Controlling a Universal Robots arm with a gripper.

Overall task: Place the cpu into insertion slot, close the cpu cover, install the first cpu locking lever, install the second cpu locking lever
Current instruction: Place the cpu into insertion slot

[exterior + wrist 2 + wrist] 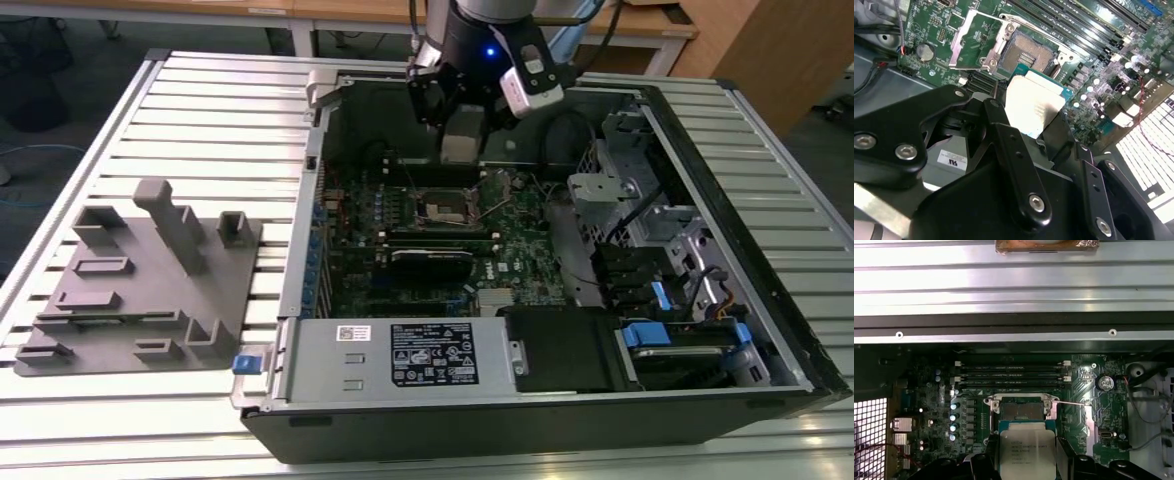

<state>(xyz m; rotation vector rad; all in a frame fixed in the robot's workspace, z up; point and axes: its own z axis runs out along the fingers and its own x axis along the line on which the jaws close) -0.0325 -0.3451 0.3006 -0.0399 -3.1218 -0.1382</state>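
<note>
You are working on a slatted metal table (200, 110), and most of it is taken up by an open computer case (534, 425) lying on its side. On the exterior view's left, a grey moulded fixture (134, 290) sits on the table just beside the case. Inside the case, the black-labelled power supply (400, 355) lies along the near wall, and the green motherboard (521, 250) lies beyond it. Your arm (487, 30) comes down from the far side and hangs over that board, with the gripper (461, 140) low above its far half. In the first wrist view, the long black memory slots (1011, 372) run side by side just beyond the socket. The cpu cover (957, 47) is swung open off the socket, and green board shows through its cut-out centre. The insertion slot (1026, 56) is uncovered and its pin field is bare, so nothing is seated in it. Your gripper (1029, 125) is clamped on the cpu (1031, 102), with a black finger (999, 135) pressed against one edge and another on the opposite edge. The chip's pale metal top faces both wrist cameras. The cpu (1027, 452) is up off the board, with a clear gap between it and the insertion slot (1021, 410).
</note>
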